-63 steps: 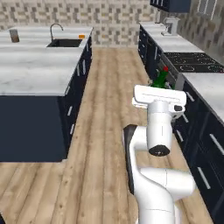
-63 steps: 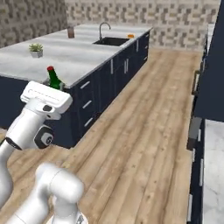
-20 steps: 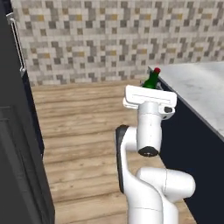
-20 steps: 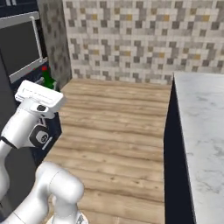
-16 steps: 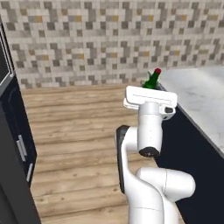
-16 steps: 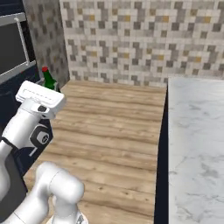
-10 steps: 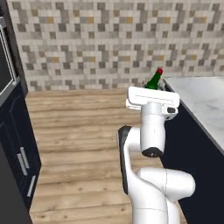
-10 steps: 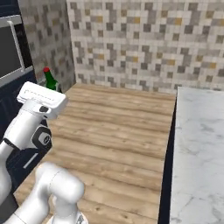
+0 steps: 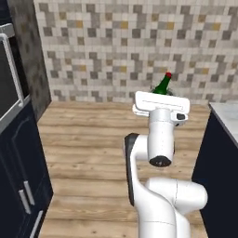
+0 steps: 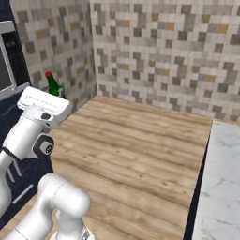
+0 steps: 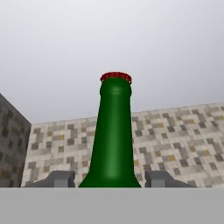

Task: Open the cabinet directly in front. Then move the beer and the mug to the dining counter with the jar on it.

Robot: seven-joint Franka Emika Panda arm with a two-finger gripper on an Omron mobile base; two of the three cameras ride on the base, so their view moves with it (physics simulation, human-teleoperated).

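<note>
The beer [image 11: 113, 140], a green bottle with a red cap, stands upright between my two finger tips, and my gripper [image 11: 109, 179] is shut on its lower body. Its neck rises above my white hand as the beer [image 9: 162, 85] in the left base view and the beer [image 10: 53, 85] in the right base view. A white marble top [image 10: 220, 178] on a navy base lies at the right, and I cannot tell whether it is the dining counter. The mug, the jar and the cabinet are out of view.
A tall dark unit with a built-in oven [image 9: 8, 88] and navy doors [image 9: 23, 186] stands at the left. A mosaic tiled wall [image 9: 116, 51] closes the far side. Wooden floor [image 10: 136, 140] stretches between the unit and the marble top [image 9: 228, 111].
The whole picture has shifted, so the base has turned: the dark oven unit slides right and the tiled wall comes square ahead. The beer stays in my grip, at the same height.
</note>
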